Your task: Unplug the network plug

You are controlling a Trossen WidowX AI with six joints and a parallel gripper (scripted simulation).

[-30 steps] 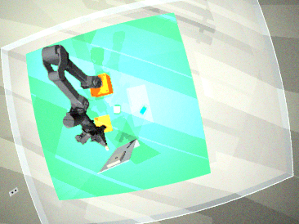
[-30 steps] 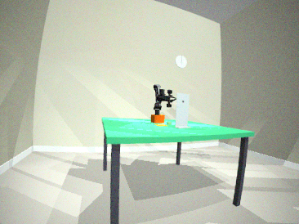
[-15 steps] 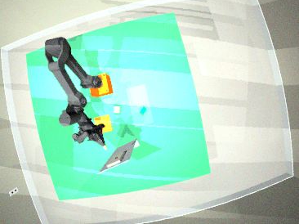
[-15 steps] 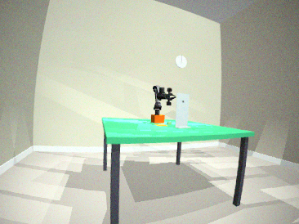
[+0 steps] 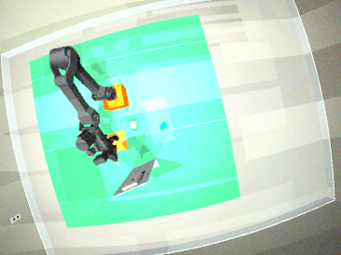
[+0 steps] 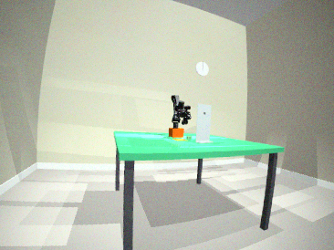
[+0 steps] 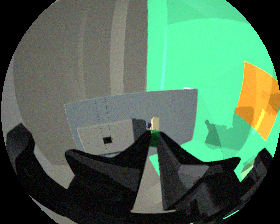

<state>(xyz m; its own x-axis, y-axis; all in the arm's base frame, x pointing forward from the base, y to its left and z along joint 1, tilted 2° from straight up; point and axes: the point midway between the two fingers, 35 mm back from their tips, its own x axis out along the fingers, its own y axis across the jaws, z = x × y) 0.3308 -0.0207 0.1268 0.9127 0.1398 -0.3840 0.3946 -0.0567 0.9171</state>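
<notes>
My gripper [image 5: 116,160] [image 7: 153,134] is shut on the plug [image 7: 155,123], a small cream piece with a green part between the fingertips. The plug is out of the socket and in the air, in front of the panel and apart from it. The grey upright panel [image 5: 148,167] [image 6: 203,130] [image 7: 175,107] has an empty dark socket opening [image 7: 107,140] in its raised pale block. The marked square [image 5: 122,136] [image 7: 255,92] is an orange patch on the table, partly under the arm in the top view and right of the fingers in the wrist view. The plug's tab is too small to make out.
The arm's orange base block [image 5: 122,103] [image 6: 176,132] stands behind the marked square. A small whitish cube [image 5: 133,125] and a small teal block [image 5: 163,126] lie on the green table [image 5: 219,177] [image 6: 137,151], beyond the square from the arm.
</notes>
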